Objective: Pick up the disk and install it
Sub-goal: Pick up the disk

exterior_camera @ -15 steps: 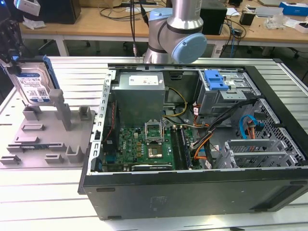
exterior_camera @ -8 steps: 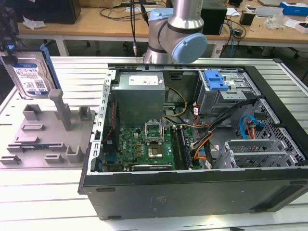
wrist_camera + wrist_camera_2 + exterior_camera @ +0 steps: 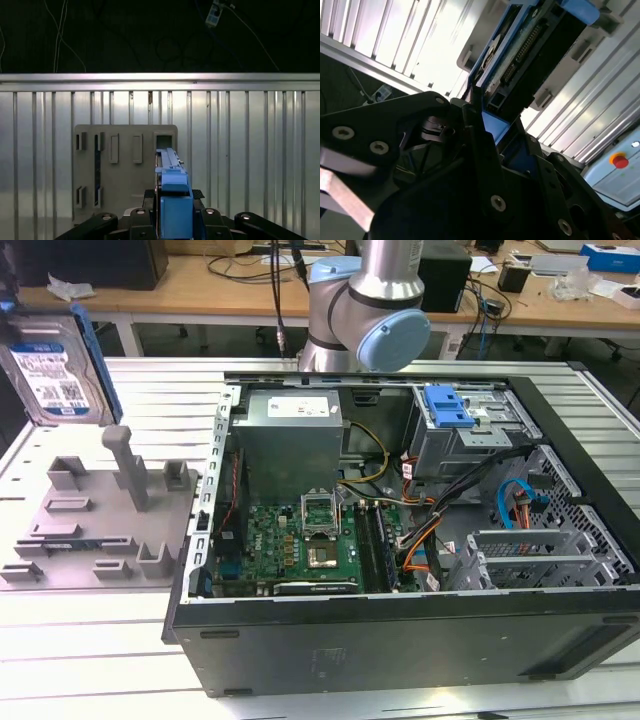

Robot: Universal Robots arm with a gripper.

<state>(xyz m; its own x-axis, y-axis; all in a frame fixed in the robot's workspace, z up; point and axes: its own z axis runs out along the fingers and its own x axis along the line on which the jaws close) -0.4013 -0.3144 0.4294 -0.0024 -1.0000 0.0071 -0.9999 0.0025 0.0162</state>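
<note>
Exterior view: the disk (image 3: 55, 365) stands upright, label outward, at eleven o'clock from the grey fixture plate (image 3: 100, 510) and ten o'clock from the open computer case (image 3: 400, 540).

Second wrist view: my pincer (image 3: 487, 117) is clamped on the disk (image 3: 530, 55) at its blue rail end.

First wrist view: the disk (image 3: 172, 190) sits edge-on in my pincer (image 3: 174, 210), with the fixture plate (image 3: 120, 170) beyond it.

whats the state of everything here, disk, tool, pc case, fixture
disk: upright, gripped by the tool, raised above the gray fixture
tool: shut on the disk's blue rails
computer case: lying on its side, panel off, insides exposed
gray fixture: lying flat, disk not in it
</note>
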